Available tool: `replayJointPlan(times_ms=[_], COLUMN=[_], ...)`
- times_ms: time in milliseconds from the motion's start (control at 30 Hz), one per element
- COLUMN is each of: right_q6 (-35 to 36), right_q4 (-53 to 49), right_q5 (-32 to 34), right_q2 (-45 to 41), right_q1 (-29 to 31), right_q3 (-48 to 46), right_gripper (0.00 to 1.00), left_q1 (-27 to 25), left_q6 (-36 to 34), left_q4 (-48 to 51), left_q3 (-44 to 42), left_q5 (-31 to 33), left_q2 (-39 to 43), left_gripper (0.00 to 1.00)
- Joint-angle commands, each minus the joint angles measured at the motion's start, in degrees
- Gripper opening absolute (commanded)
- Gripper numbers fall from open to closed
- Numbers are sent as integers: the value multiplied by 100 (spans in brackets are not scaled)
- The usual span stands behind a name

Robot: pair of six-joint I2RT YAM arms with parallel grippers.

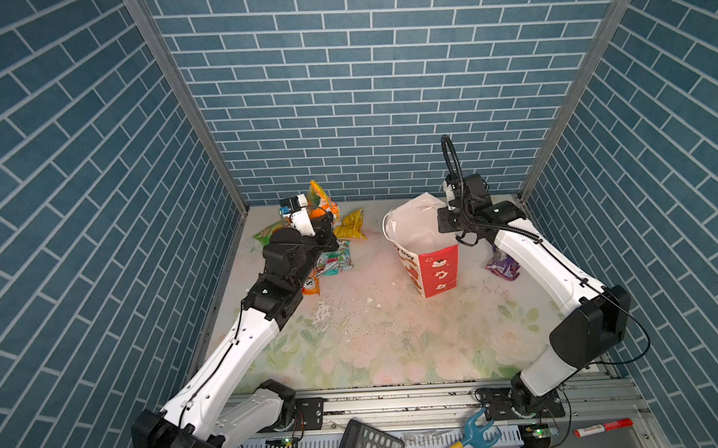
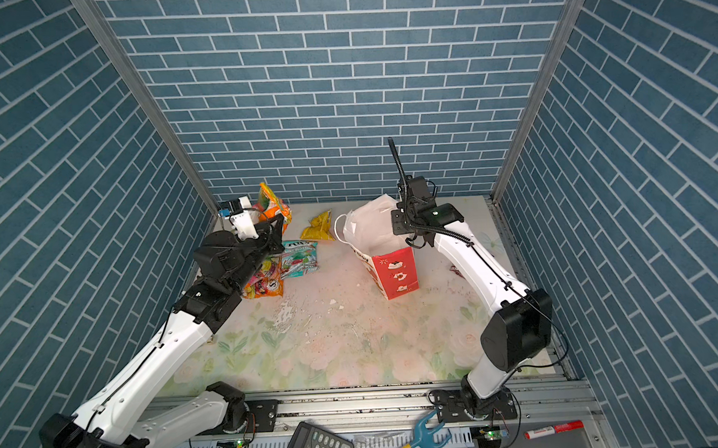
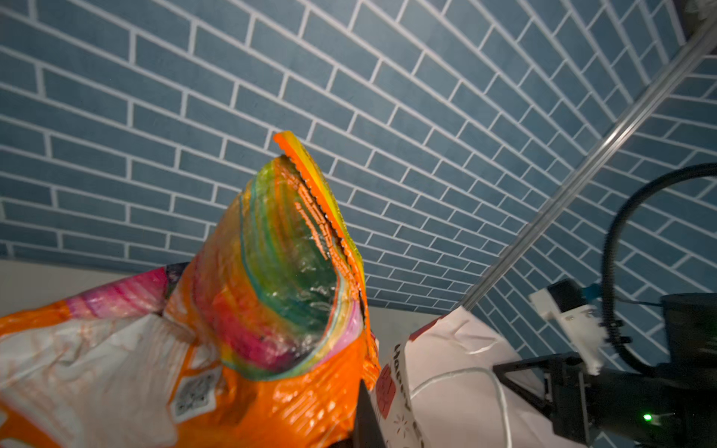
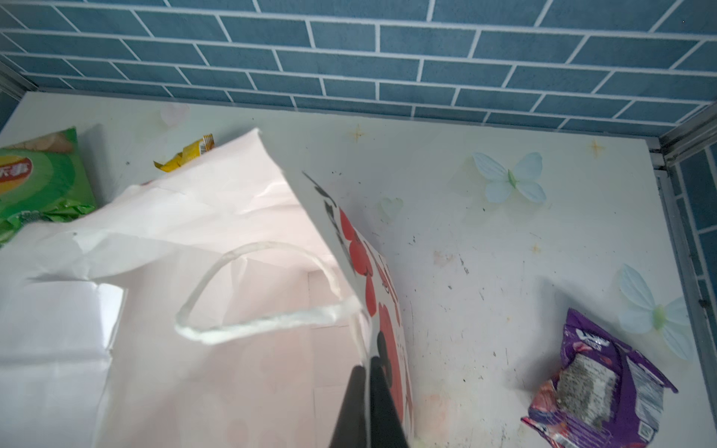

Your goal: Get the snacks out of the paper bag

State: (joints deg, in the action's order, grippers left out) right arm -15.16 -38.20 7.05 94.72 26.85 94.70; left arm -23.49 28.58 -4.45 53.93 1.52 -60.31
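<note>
The left gripper (image 1: 326, 223) is clamped on an orange packet (image 1: 321, 199) and holds it upright at the far left. Near it on the table (image 1: 395, 340) lie a green packet (image 1: 266, 233), a yellow packet (image 1: 351, 225), a teal-white packet (image 1: 336, 262) and a second orange packet (image 1: 310, 286). The right gripper (image 4: 368, 388) pinches the right-hand wall of the paper bag (image 1: 427, 247), which stands open-mouthed right of centre. A purple packet (image 1: 502, 265) lies near the bag's right side.

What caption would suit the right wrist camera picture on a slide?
The right gripper pinches the rim of the paper bag; purple packet, green packet and yellow packet lie outside on the table.
</note>
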Motion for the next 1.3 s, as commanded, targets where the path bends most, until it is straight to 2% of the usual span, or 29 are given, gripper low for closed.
replayJointPlan(times_ms=[0,233,333,367,500,700,767,1100,1133,1167,1233,1267], right_q6=[-87,-321,-295,-271,-144,-14,13,39,39,55,73,91], right_q4=[-74,97,169,196,265,241,247,1522,1616,1726,1989,2147], right_q5=[-467,-1000,-1142,-1168,-1171,-1149,-1040,-333,-243,-143,85,218], right_q2=[331,577,526,485,293,-108,-297,-2164,-2353,-2524,-2897,-3076], right_q1=[-141,-389,-433,-437,-455,-461,-461,-463,-466,-465,-468,-465], right_q3=[359,611,630,630,614,529,405,-1734,-1920,-2151,-2571,-2805], right_gripper=[0,1,31,39,55,67,69,72,72,72,72,72], left_q1=[129,207,255,271,315,336,357,441,454,456,452,452], left_q6=[99,-59,-71,-68,-89,-179,-224,-365,-362,-360,-395,-434], left_q4=[407,529,484,488,371,116,140,223,218,182,76,15], left_q3=[-242,-495,-483,-449,-308,-143,-31,486,502,496,456,422], left_q5=[10,92,70,29,-71,-131,-94,-42,-46,-60,-127,-149], left_q2=[-12,-502,-850,-984,-1468,-1968,-2159,-2877,-2873,-2844,-2746,-2664], left_gripper=[0,0,0,0,0,0,11,11,15,28,64,76])
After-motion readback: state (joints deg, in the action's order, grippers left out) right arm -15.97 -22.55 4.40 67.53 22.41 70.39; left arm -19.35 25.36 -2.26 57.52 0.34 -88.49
